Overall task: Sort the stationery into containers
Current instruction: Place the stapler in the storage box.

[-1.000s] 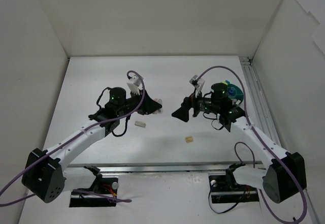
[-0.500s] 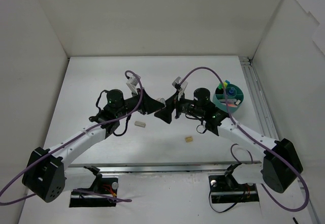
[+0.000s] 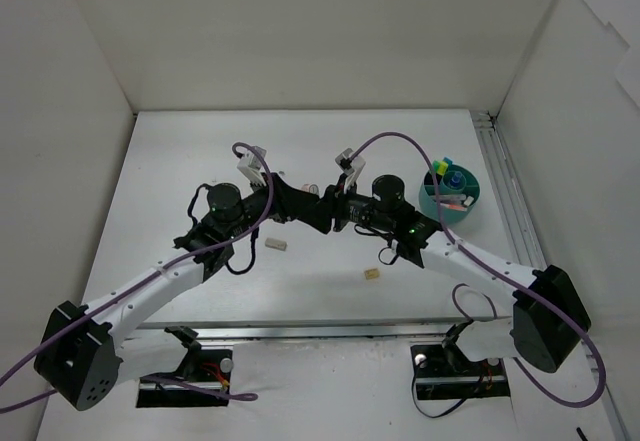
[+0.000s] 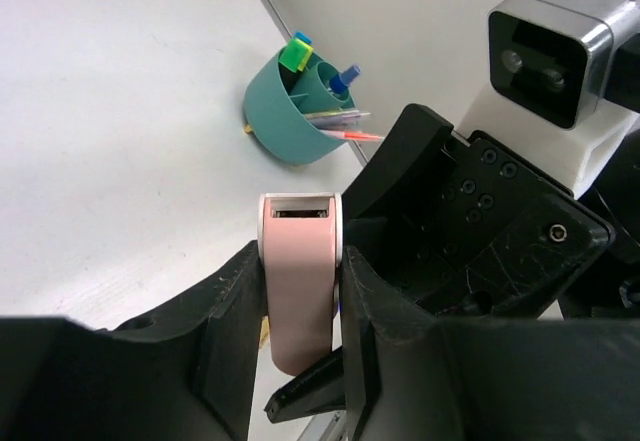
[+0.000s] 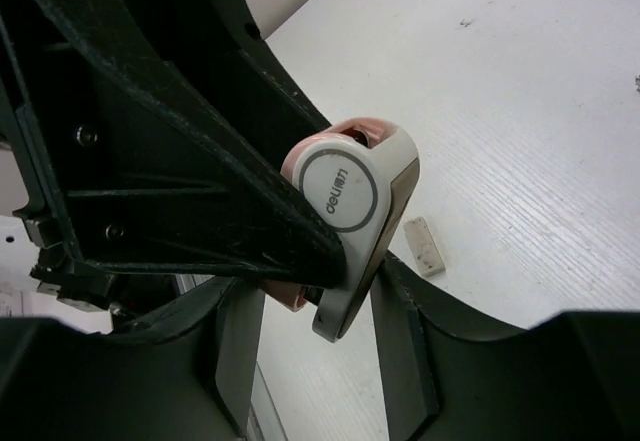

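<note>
Jaws first: on the left gripper (image 4: pixel 298 306), pinched onto opposite sides of the pink-and-white mini stapler, held off the table well left of the teal tub (image 4: pixel 285 126). On the right gripper (image 5: pixel 312 296), set astride the same stapler's free end from the opposite side; cannot tell whether already pressing or just short of contact.

Nearer than the tub and to its left, flat on the table: a tan cube (image 3: pixel 372 274). Further left of the tub, a beige stick (image 3: pixel 276 245). Inside the tub: a yellow-capped highlighter (image 4: pixel 296 56), a blue-capped pen (image 4: pixel 343 76) and thin pink pens (image 4: pixel 340 133).

Looks light, with a stiff, smooth shell and a round white face, so probably slippery and apt to pivot between pads. Best taken at the free end, clear of the left fingers, pads square on two opposite faces; squeeze firmly before the other side lets go.
</note>
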`<state>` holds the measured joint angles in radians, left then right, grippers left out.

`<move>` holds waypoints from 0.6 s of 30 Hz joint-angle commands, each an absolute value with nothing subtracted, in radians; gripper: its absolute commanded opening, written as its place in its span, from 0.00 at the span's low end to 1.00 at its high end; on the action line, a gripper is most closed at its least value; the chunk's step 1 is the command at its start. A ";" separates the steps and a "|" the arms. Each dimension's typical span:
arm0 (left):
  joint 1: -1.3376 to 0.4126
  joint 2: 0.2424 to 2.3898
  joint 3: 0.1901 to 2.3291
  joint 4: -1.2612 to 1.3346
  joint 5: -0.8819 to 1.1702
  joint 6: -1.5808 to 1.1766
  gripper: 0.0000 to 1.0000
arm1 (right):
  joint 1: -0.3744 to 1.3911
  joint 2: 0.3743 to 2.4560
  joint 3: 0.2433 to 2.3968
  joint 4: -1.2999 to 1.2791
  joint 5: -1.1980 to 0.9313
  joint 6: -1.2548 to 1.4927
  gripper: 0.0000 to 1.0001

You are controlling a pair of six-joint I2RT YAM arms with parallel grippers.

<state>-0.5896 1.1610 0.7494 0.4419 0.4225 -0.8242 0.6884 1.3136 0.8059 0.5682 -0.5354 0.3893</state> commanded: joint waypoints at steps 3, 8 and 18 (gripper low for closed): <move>-0.653 1.112 0.785 0.391 0.256 -0.795 0.00 | 0.712 1.263 0.850 0.670 -0.379 0.430 0.37; -0.698 1.106 0.801 0.324 0.143 -0.787 0.00 | 0.764 1.246 0.893 0.569 -0.218 0.361 0.49; -0.738 1.103 0.808 0.307 0.071 -0.801 0.00 | 0.818 1.256 0.894 0.639 -0.098 0.367 0.39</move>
<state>-0.7052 1.1233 0.7647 0.3061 0.0437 -0.8116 0.8135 1.2896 0.8345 0.4480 -0.1974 0.3553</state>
